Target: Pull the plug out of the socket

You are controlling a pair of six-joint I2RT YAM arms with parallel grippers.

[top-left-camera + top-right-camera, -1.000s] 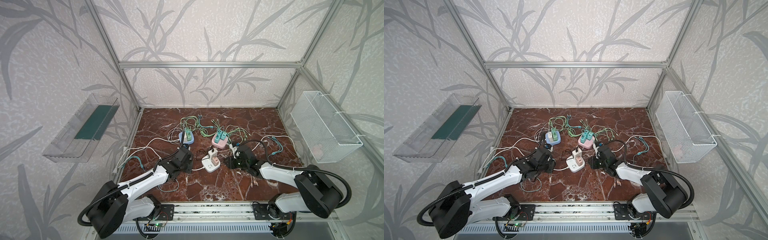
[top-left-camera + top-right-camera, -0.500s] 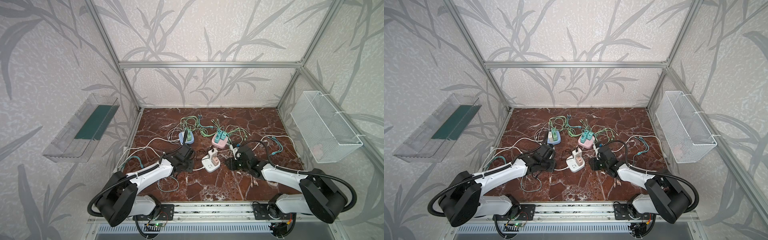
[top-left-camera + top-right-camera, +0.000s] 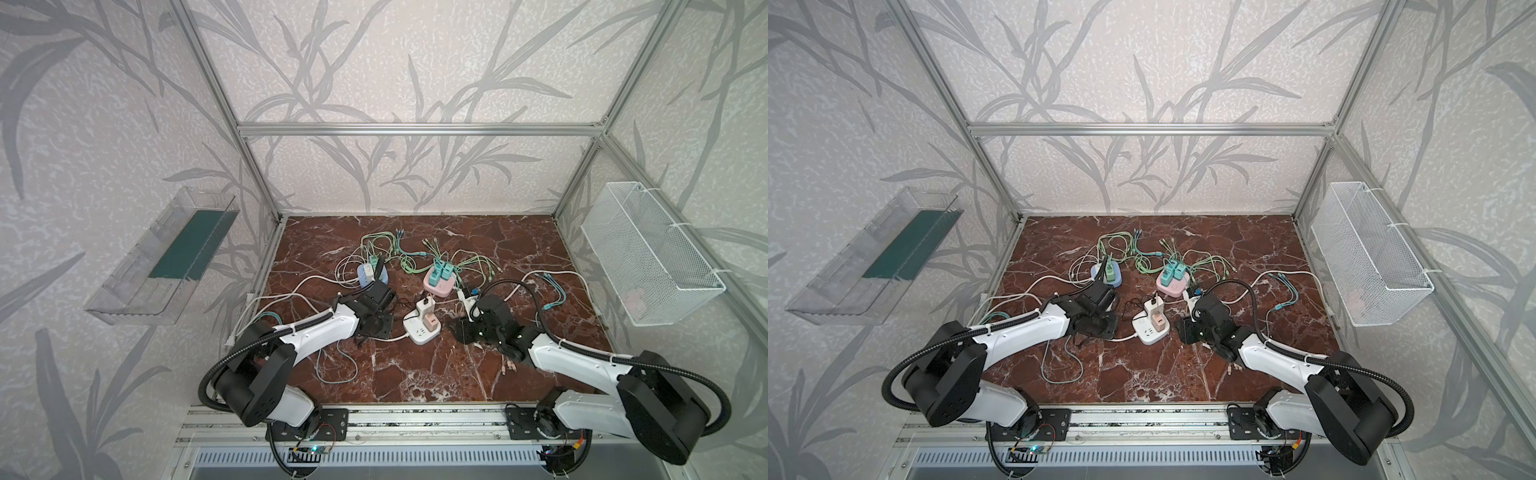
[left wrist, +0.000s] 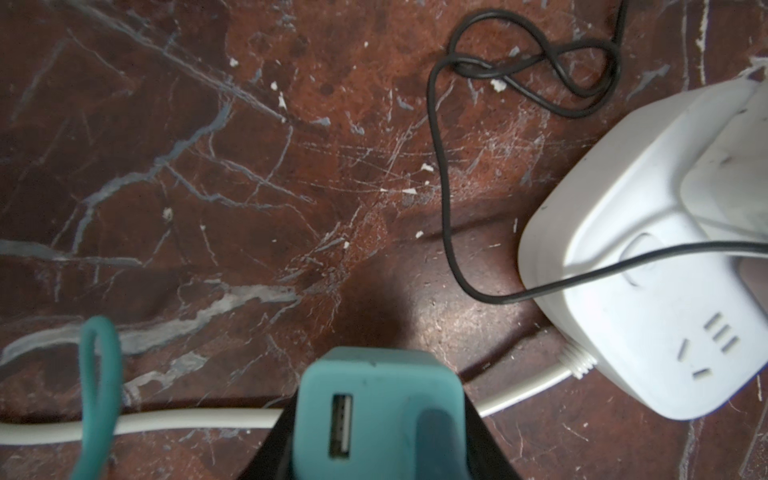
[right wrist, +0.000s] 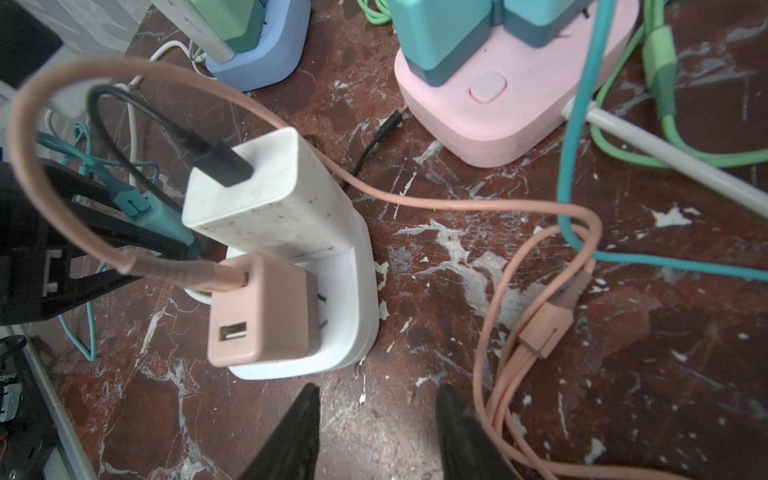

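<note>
While both top views take in the whole cell, the marble floor (image 3: 415, 386) lies bare along its near edge and in the back corners, and cables crowd the middle. The left gripper (image 3: 376, 326) sits low just left of the white socket block (image 3: 419, 330), and the right gripper (image 3: 456, 329) sits low just right of it. A clear wall tray (image 3: 137, 291) on the left wall holds a dark green pad (image 3: 187, 245). A white wire basket (image 3: 623, 232) on the right wall holds a small pink item (image 3: 633, 297), too faint to name. What the left gripper carries is hidden from above. The left wrist view settles that: black fingers (image 4: 278, 449) pinch a teal USB plug (image 4: 374, 411), which is apart from the white block and over a white cord (image 4: 166, 424). A black cable (image 4: 444, 208) is draped across the block, with open marble beyond. In the right wrist view the right fingers (image 5: 299, 432) stand spread with only bare floor between them, just short of the block. On the block a pink plug (image 5: 262, 309) sits tilted, its prongs partly exposed, beside a white charger (image 5: 266, 195) that is seated upright. Only this view shows those prongs. Behind stand a pink socket block (image 5: 498, 104) carrying teal plugs (image 5: 436, 33) and a blue socket block (image 5: 266, 54) carrying a green plug (image 5: 237, 20).
</note>
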